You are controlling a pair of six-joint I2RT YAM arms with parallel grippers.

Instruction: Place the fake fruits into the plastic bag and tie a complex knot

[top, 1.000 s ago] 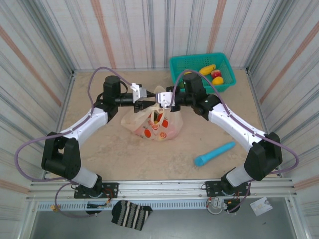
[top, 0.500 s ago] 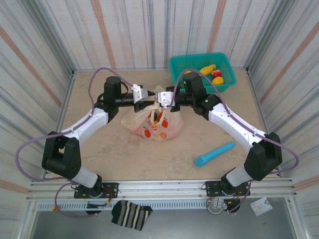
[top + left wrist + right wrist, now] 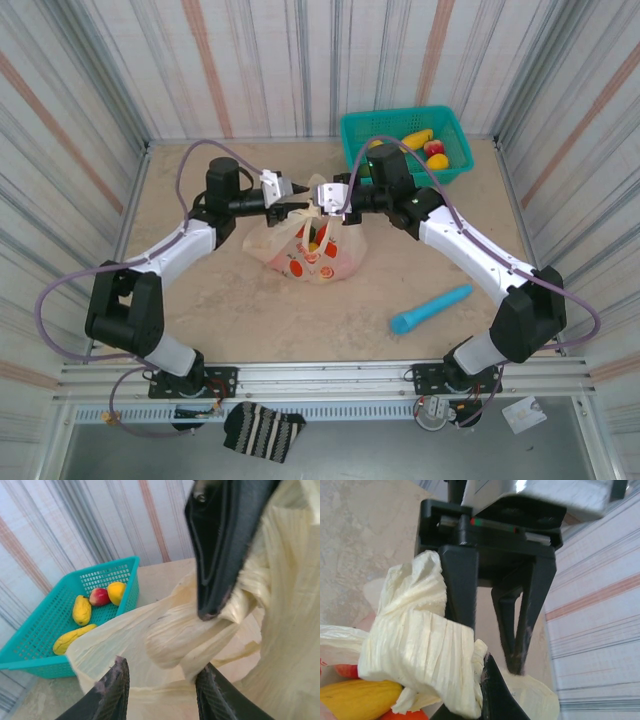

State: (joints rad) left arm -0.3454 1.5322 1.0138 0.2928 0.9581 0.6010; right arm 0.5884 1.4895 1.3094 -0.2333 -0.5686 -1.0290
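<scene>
Now the left hand is spread open and has been drawn back a little from the twisted cream handle, which is pinched by the right hand. The thin cream plastic bag printed with orange slices is rested on the bench under them; the knot seems only begun.
</scene>
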